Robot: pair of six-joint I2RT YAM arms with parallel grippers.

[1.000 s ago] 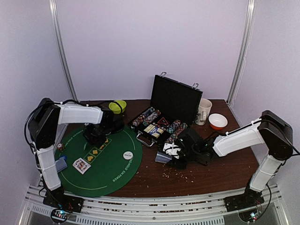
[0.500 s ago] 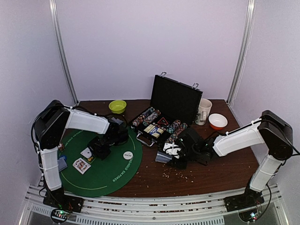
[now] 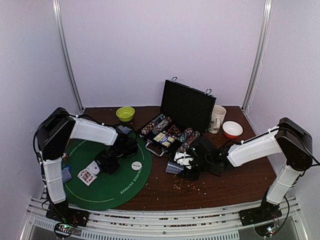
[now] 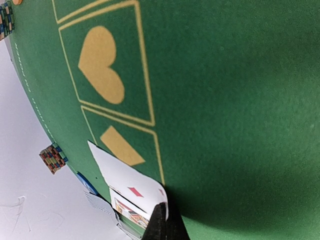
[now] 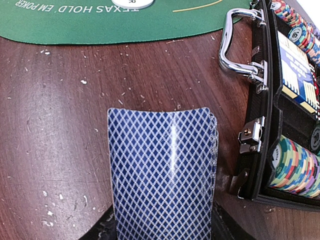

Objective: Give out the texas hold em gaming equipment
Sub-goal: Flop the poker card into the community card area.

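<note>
The left wrist view alone showed the left gripper (image 4: pixel 162 226) with its tips pressed together on the corner of a white-faced diamond card (image 4: pixel 131 182). A face card (image 4: pixel 131 214) lay just beneath it on the green mat (image 4: pixel 225 100), and a chip stack (image 4: pixel 52 158) stood beyond the mat's edge. The right wrist view alone showed the right gripper (image 5: pixel 164 231) clamped on the sides of a bowed deck (image 5: pixel 162 170) with blue lattice backs, low over the table (image 5: pixel 55 125). The overhead view took in the open black case (image 3: pixel 186 105) with its chip rows (image 3: pixel 159 124), the lime-green bowl (image 3: pixel 125 113), the white mug (image 3: pixel 217 118), an orange-rimmed bowl (image 3: pixel 232 129) and the dealer disc (image 3: pixel 136 165) near the mat's right edge. The table was dark wood strewn with pale crumbs, enclosed by plain lilac walls. The mat's border read "TEXAS HOLD 'EM POKER". The disc's lettering was too small to read.
</note>
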